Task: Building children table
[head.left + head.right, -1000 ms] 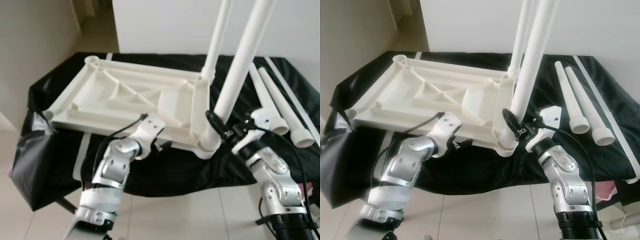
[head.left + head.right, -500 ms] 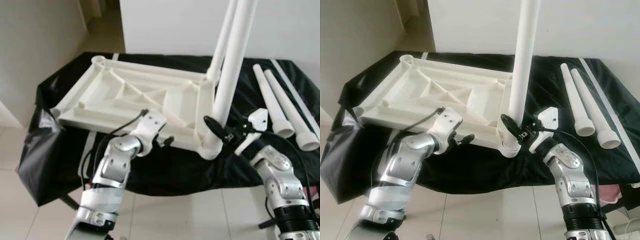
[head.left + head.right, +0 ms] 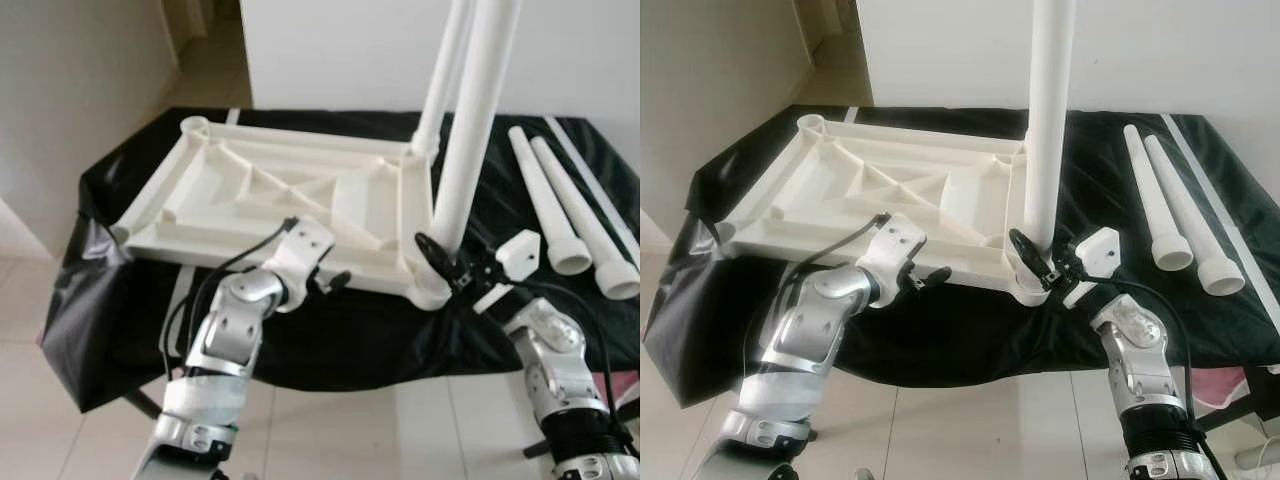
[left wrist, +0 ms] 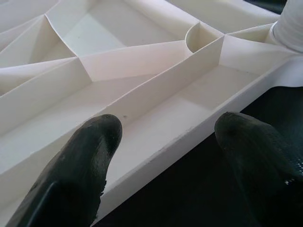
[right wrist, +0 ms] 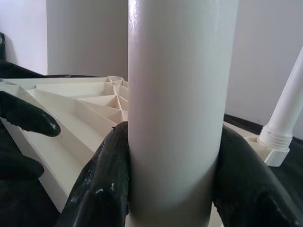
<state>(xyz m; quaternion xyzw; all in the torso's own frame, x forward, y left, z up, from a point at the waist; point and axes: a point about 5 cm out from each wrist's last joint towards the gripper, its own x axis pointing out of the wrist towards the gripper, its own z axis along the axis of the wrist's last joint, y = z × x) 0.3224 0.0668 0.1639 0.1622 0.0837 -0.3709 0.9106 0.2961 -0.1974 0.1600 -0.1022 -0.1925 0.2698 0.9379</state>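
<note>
We hold both silver arms bent forward and up. Our left end effector (image 3: 335, 283) hangs with fingers (image 4: 90, 142) spread apart; our right end effector (image 3: 1032, 262) clamps (both pads pressed) round an upright white leg (image 3: 1048, 120).

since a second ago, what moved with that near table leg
The near leg, tilted a second ago, now stands nearly upright in its corner socket, the right gripper still clamped on its base. The left gripper stays open by the tabletop edge; the spare legs lie unmoved.
</note>
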